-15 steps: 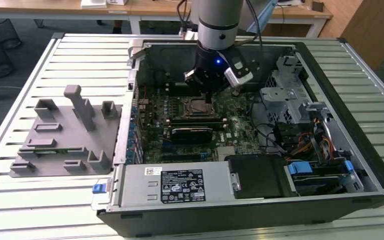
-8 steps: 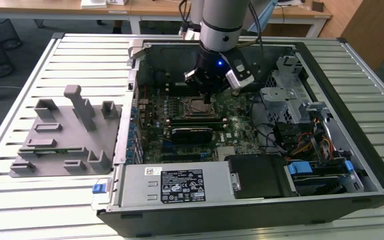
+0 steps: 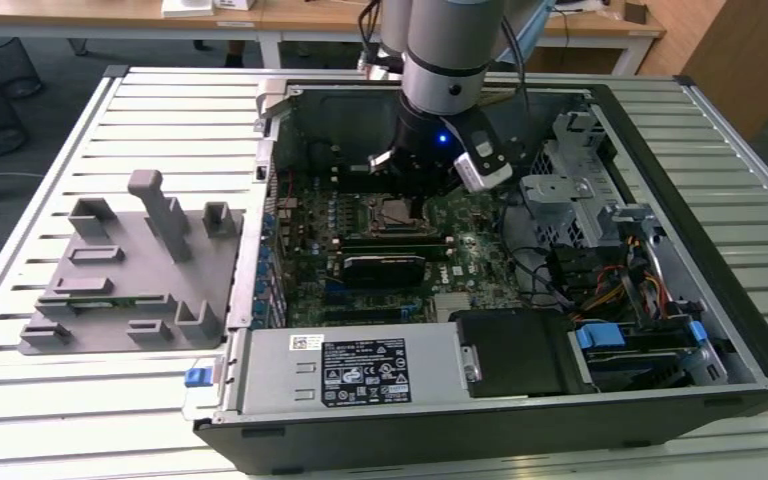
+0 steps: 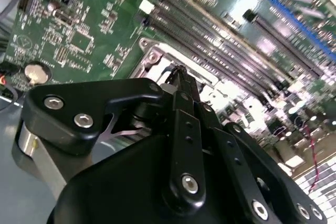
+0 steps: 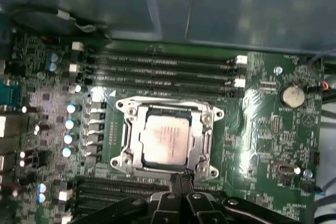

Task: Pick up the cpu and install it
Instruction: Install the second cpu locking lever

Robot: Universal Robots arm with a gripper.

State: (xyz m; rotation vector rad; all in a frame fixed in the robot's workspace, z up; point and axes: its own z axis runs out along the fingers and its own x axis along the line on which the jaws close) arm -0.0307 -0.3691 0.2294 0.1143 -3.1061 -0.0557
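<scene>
- The cpu (image 5: 167, 139) is lying flat, metal plate up, inside the socket frame (image 5: 127, 109) on the motherboard (image 5: 262, 129) of the open computer case (image 3: 704, 140), which is resting on the bench (image 3: 117, 400).
- The claw (image 5: 179, 178) is being held just beside the socket's edge; its fingertips seem pressed together with nothing between them, though this is partly hidden.
- Being square, the chip is showing no long axis; its edges are running parallel to the memory slots (image 5: 157, 64).

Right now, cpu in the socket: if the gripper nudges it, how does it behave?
Likely stiff: the cpu shows a flat metal top plate. That smooth, shiny plate probably gives fingers little grip. It seems to lie inside the socket frame, so a sideways push should barely shift it. The gripper sits at the frame's edge.
</scene>
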